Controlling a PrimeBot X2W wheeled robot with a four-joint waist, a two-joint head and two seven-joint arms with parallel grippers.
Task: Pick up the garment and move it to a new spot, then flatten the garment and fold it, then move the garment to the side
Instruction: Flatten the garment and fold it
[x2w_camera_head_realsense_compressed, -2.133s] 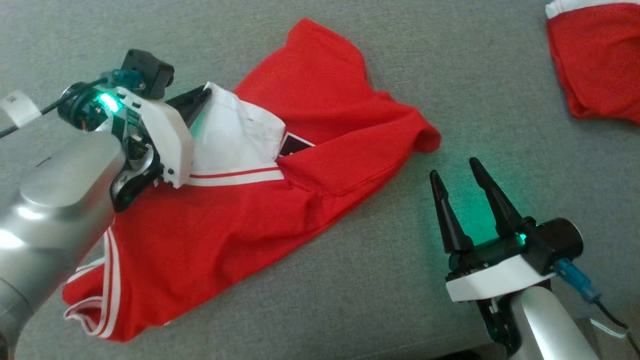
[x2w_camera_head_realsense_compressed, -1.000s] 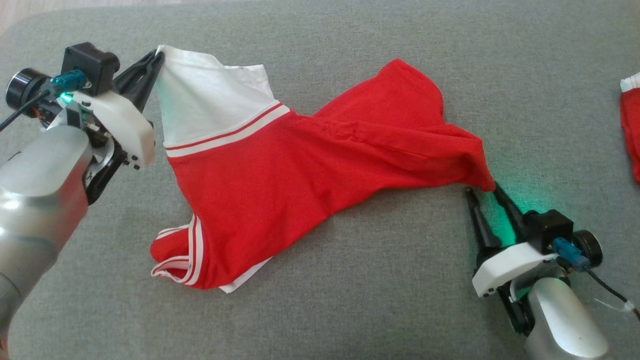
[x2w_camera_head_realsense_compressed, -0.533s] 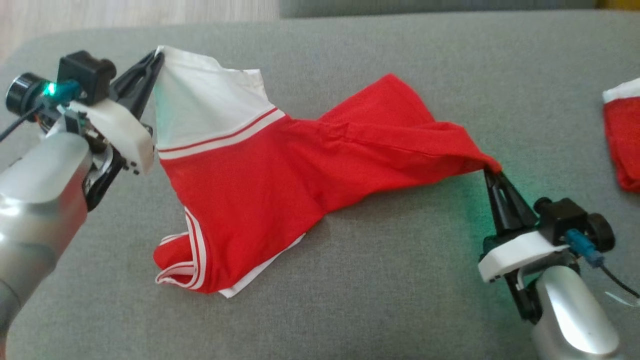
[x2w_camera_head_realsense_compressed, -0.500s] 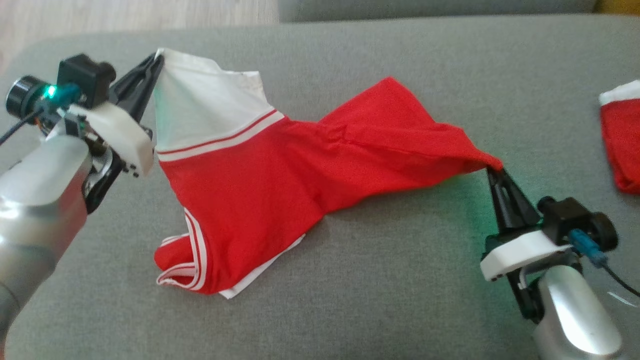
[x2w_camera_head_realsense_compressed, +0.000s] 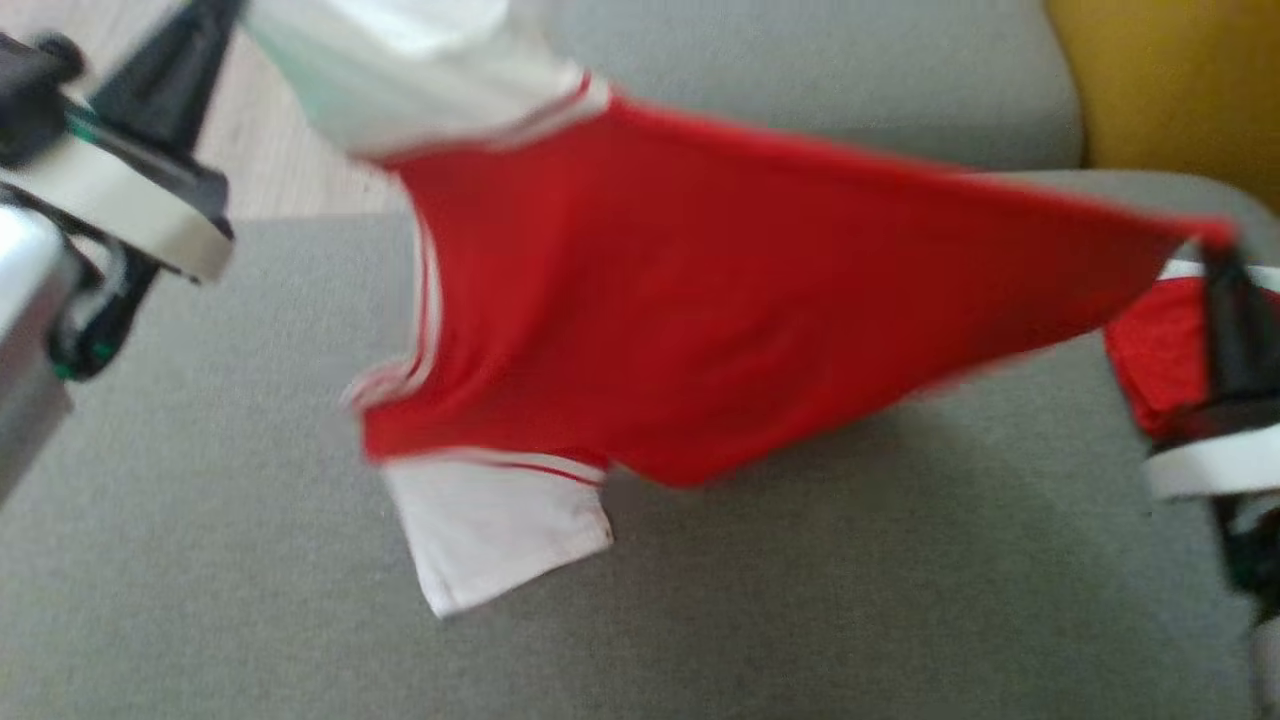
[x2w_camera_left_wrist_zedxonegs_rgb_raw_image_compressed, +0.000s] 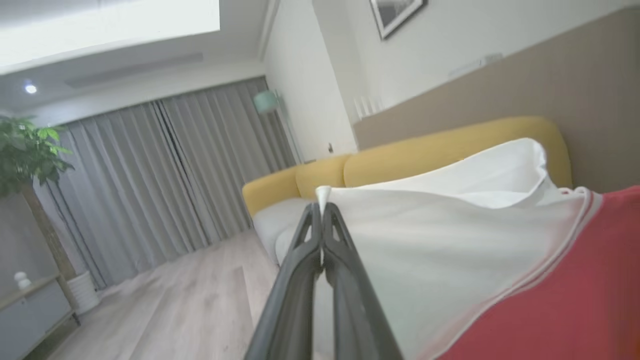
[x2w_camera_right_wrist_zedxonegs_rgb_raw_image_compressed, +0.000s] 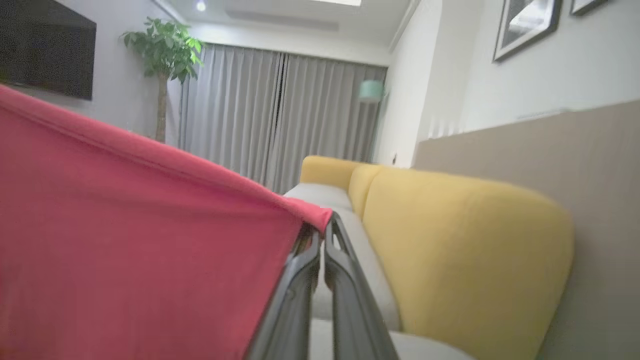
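The garment (x2w_camera_head_realsense_compressed: 700, 300) is a red shirt with white sleeves and striped trim. It hangs stretched above the grey cushion (x2w_camera_head_realsense_compressed: 800, 600), with one white sleeve (x2w_camera_head_realsense_compressed: 490, 530) dangling lowest. My left gripper (x2w_camera_head_realsense_compressed: 225, 10) is at the top left, shut on the corner of the other white sleeve (x2w_camera_left_wrist_zedxonegs_rgb_raw_image_compressed: 450, 235). In the left wrist view the left gripper (x2w_camera_left_wrist_zedxonegs_rgb_raw_image_compressed: 321, 202) pinches that corner. My right gripper (x2w_camera_head_realsense_compressed: 1220, 255) is at the right edge, shut on a red corner of the garment (x2w_camera_right_wrist_zedxonegs_rgb_raw_image_compressed: 125, 225). The right wrist view shows the right gripper (x2w_camera_right_wrist_zedxonegs_rgb_raw_image_compressed: 322, 225) closed on that tip.
A second red and white garment (x2w_camera_head_realsense_compressed: 1150, 365) lies on the cushion at the right, just behind my right gripper. The yellow sofa back (x2w_camera_head_realsense_compressed: 1160, 80) rises at the top right. Wooden floor (x2w_camera_head_realsense_compressed: 290, 170) shows beyond the cushion's back edge.
My right gripper has shut on the red corner. Both arms have since risen, lifting the garment off the cushion and stretching it. The head camera has also shifted.
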